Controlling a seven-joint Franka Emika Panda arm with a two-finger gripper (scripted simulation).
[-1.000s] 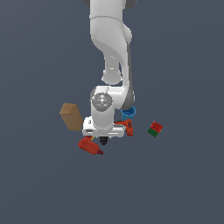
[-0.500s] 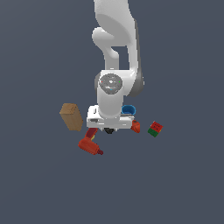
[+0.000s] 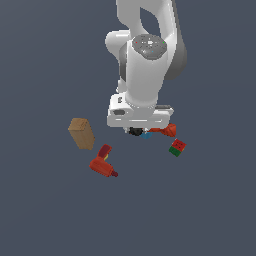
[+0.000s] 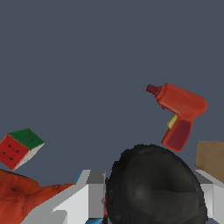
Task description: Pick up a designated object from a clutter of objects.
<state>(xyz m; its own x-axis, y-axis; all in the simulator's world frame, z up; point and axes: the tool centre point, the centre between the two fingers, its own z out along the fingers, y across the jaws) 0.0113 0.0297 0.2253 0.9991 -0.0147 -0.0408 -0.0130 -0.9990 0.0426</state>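
Observation:
The orange-red drill [image 3: 167, 131] hangs under my hand, above the floor, its body poking out toward the exterior view's right. In the wrist view its black end [image 4: 153, 183] fills the space between my two grey fingers [image 4: 89, 194], and its orange-red body [image 4: 22, 199] runs off to one side. My gripper [image 3: 137, 131] is shut on the drill. The rest of the clutter lies below. A red toy drill with a dark red tip lies on its side. A red-and-green cube [image 3: 177, 147] sits close to the orange-red drill.
A tan-brown box [image 3: 81, 133] stands at the exterior view's left, just past the red toy drill. A sliver of the blue cup [image 3: 146, 135] shows beneath my hand, mostly hidden. The dark grey floor [image 3: 50, 215] stretches all around.
My arm has risen over the last second, and the drill has gone up with it. The box, red toy drill and cube have stayed where they were.

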